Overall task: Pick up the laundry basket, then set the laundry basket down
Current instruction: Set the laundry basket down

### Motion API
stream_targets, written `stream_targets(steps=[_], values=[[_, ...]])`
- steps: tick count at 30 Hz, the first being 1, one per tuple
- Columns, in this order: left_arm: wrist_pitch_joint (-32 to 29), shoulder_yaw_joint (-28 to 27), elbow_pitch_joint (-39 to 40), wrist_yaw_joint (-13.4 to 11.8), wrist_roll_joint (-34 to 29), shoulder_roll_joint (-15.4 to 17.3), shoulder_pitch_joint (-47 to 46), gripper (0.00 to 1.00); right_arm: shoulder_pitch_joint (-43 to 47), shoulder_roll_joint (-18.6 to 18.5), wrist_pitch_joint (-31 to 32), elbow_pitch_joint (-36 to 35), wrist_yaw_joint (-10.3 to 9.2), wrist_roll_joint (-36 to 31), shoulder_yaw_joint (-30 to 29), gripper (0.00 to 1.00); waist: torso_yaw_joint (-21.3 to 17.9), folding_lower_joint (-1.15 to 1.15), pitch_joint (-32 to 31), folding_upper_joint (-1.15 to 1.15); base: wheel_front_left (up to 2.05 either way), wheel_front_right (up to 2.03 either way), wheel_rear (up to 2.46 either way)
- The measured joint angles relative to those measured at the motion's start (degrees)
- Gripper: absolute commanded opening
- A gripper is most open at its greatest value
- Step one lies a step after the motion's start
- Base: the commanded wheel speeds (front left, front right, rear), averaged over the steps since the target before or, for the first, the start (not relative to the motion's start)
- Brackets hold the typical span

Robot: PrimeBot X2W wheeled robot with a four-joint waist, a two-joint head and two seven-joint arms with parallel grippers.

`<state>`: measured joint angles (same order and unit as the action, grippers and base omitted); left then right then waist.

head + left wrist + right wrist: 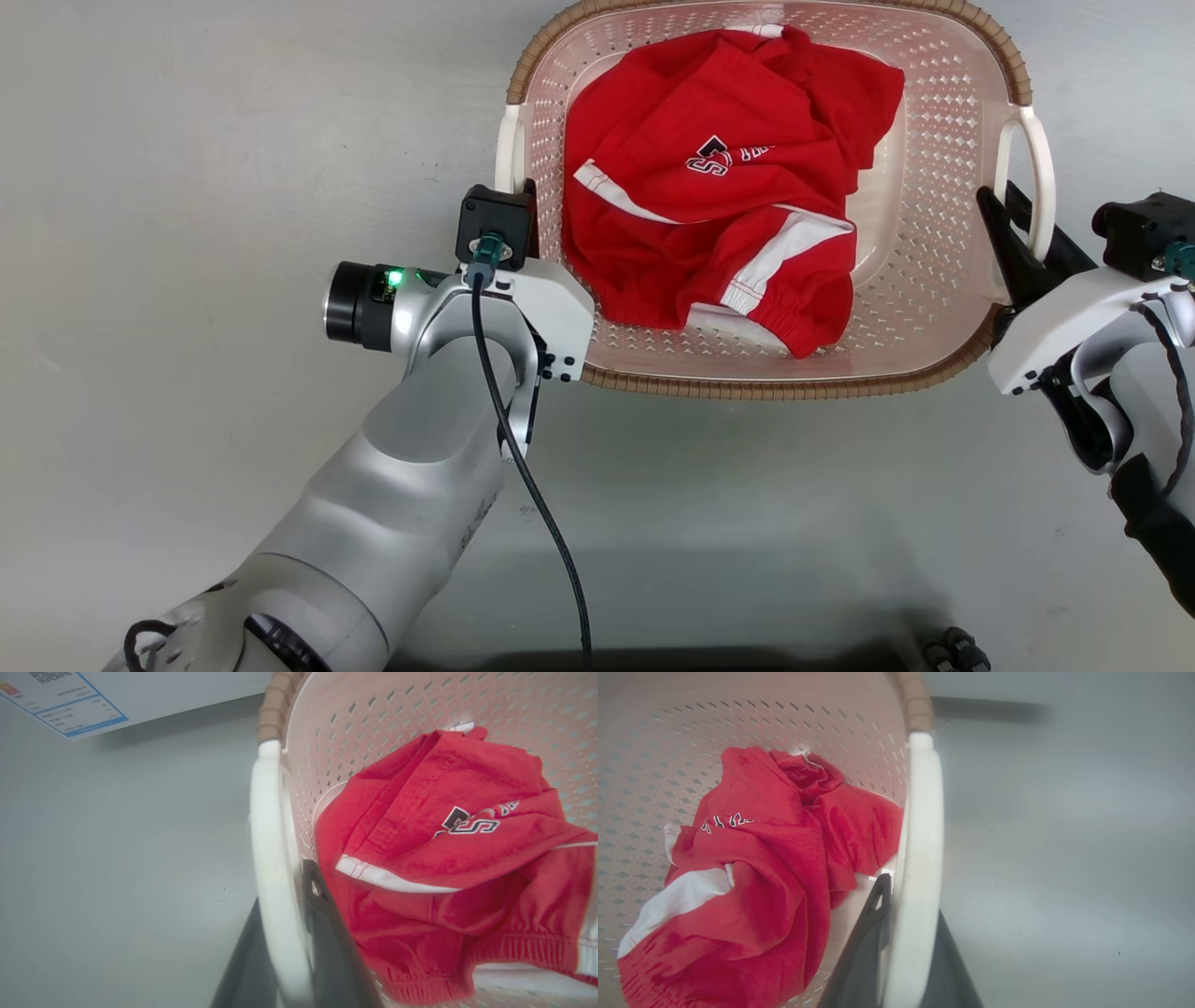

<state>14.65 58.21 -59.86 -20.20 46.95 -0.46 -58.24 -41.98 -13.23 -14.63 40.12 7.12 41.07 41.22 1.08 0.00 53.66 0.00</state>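
Observation:
The laundry basket [943, 112] is pale pink and perforated, with a brown woven-look rim, and lies at the top centre of the head view. A crumpled red garment [719, 187] with white stripes lies inside it. My left gripper [523, 215] is shut on the basket's white left handle [273, 858], one dark finger on each side of it. My right gripper [1013, 219] is shut on the white right handle [920, 858] in the same way. From these views I cannot tell whether the basket rests on the floor or hangs just above it.
Plain grey floor [187, 280] surrounds the basket. A white panel with a printed label [70, 700] stands beyond the basket's left side. My base's dark edge and wheels [952, 649] show at the bottom of the head view.

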Motion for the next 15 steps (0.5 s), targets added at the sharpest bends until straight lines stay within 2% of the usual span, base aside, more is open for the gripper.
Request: stream_targets(steps=[4,5,6,7,8,9,15], values=[[0.00,0.25,0.14,-0.20,0.35,-0.01,0.00,0.00,-0.01,-0.05,0.00,0.00,0.00,-0.01,-0.03,0.00,0.20,0.00,0.14,0.00,0.00,0.00,0.00],[0.00,0.36,0.18,-0.21,0.56,0.00,0.00,0.00,-0.01,-0.05,0.00,0.00,0.00,-0.01,-0.08,0.11,0.25,0.00,0.19,0.00,0.00,0.00,0.00],[0.00,0.47,0.26,-0.22,0.57,0.01,0.00,0.00,-0.01,-0.09,0.00,-0.01,0.00,-0.02,-0.15,0.39,0.30,0.00,0.27,0.00,0.00,0.00,0.00],[0.02,0.52,0.41,-0.25,0.65,0.03,0.00,0.16,-0.01,-0.18,0.01,-0.02,0.03,-0.25,-0.22,1.00,0.35,0.00,0.37,0.00,0.00,0.00,0.00],[0.02,0.52,0.65,-0.54,1.02,0.14,-0.01,0.51,0.01,-0.36,0.01,-0.02,0.12,-0.52,-0.24,1.00,0.38,0.00,0.49,0.00,0.00,0.00,0.00],[0.01,0.87,0.65,-0.85,1.15,0.36,-0.01,1.00,0.01,-0.68,0.00,0.03,0.16,-0.89,-0.45,1.00,0.40,0.00,0.62,0.00,0.00,0.00,0.00],[-0.01,2.74,1.90,-1.86,3.72,2.22,-0.02,1.00,-0.29,-1.55,-0.05,0.26,0.59,-1.09,-0.90,1.00,0.52,0.00,1.59,0.00,0.00,0.00,0.00]])
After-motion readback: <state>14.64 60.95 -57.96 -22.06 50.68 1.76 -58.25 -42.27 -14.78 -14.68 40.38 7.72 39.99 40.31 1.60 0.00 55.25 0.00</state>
